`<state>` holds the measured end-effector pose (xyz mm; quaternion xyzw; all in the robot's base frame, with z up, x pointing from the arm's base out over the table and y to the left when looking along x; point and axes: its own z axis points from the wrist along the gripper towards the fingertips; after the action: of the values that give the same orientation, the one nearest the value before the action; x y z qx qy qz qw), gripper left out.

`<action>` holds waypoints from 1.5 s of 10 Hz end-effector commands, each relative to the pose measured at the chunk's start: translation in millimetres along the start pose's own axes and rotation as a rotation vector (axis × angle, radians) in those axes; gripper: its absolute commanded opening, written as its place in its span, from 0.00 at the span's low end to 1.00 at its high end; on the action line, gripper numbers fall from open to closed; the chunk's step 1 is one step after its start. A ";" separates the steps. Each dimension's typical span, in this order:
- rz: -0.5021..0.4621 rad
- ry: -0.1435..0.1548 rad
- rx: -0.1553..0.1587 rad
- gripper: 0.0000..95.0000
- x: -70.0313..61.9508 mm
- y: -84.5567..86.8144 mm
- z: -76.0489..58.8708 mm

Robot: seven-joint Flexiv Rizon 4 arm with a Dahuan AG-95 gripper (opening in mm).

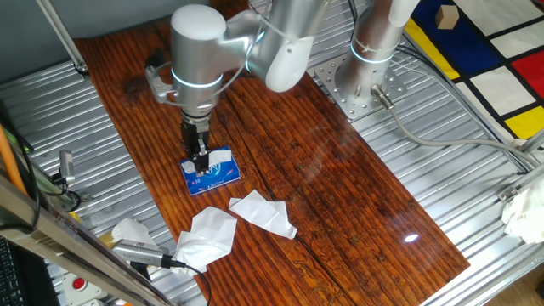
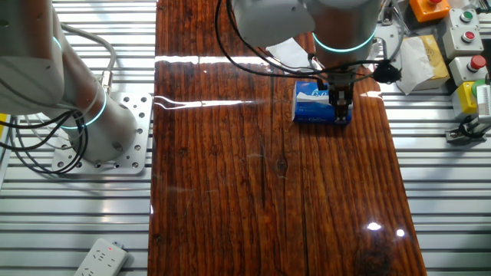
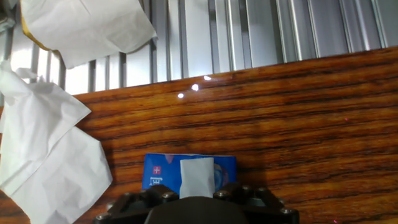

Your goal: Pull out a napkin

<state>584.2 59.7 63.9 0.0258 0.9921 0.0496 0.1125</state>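
The small blue tissue pack [image 1: 216, 177] lies flat on the wooden table [image 1: 340, 195]; it also shows in the other fixed view [image 2: 313, 113] and the hand view [image 3: 160, 170]. My gripper [image 1: 201, 167] stands slightly tilted on its top, fingers close together. In the hand view a white napkin [image 3: 196, 177] rises from the pack's slot as a narrow strip and runs up between my fingers, whose tips are hidden by the hand. In the other fixed view my gripper [image 2: 338, 106] sits on the pack's right part, with white paper [image 2: 314, 93] showing beside it.
Two flat white tissues [image 1: 263, 212] [image 1: 206, 238] lie in front of the pack, seen at the left in the hand view [image 3: 50, 155]. A crumpled tissue [image 1: 127, 229] lies off the table edge. The arm base [image 1: 357, 81] stands behind. Button boxes [image 2: 460, 31] sit nearby.
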 end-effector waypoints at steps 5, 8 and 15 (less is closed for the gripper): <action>0.002 0.023 0.035 0.00 -0.2 0.7 0.0; 0.006 0.034 0.037 0.00 -1.8 0.7 -1.6; -0.017 0.072 0.056 0.00 -17.2 8.1 -21.3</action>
<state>596.9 63.9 90.6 0.0196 0.9967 0.0204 0.0758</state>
